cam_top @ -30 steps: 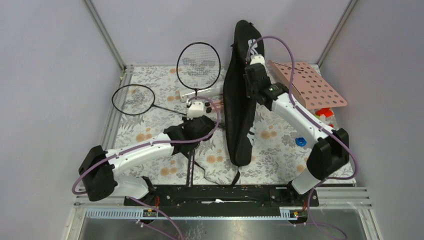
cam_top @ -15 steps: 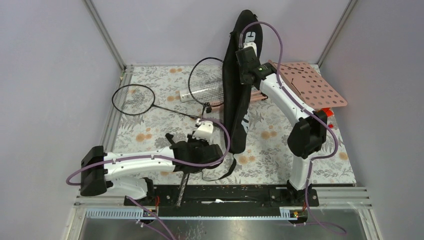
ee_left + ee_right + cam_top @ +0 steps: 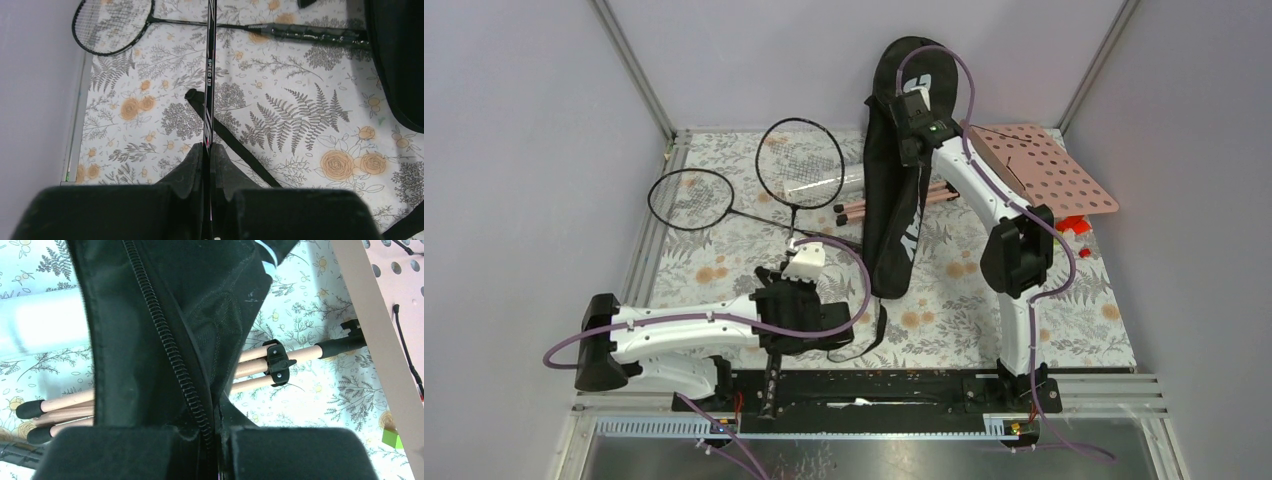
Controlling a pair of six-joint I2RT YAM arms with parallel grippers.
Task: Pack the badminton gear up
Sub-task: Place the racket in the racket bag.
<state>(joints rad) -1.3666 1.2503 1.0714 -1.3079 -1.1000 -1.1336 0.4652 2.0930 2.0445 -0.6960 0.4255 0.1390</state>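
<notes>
Top view: showing the left hand (image 3: 794, 258) at lower centre, clamped around the shaft of a black racket (image 3: 793, 212), with the head up toward the frame's centre and the handle aimed at the bottom edge. Showing a second racket (image 3: 690, 198) lying flat on the floral tabletop (image 3: 984, 290) at left centre. Showing the right hand (image 3: 911, 100) at upper centre, gripping the side of the black bag's opening and holding it upright, with the strap (image 3: 864, 335) trailing toward the bottom. Catching a white tube (image 3: 852, 181) just left of the bag and a pink perforated stand (image 3: 1044, 170) at upper right.

Left wrist view: looking along the left hand (image 3: 206, 155), fingers pressed together on the racket (image 3: 209, 75) shaft. Showing the second racket (image 3: 112, 25) across the top, the strap (image 3: 235, 147) below it, the bag (image 3: 395, 60) at right.

Right wrist view: showing the right hand (image 3: 212, 432) at bottom centre, clamped on the bag (image 3: 125, 340) beside its zipper (image 3: 170, 340). Catching the tube (image 3: 40, 322), blurred, at left and the stand's legs (image 3: 305, 352) behind the bag.
</notes>
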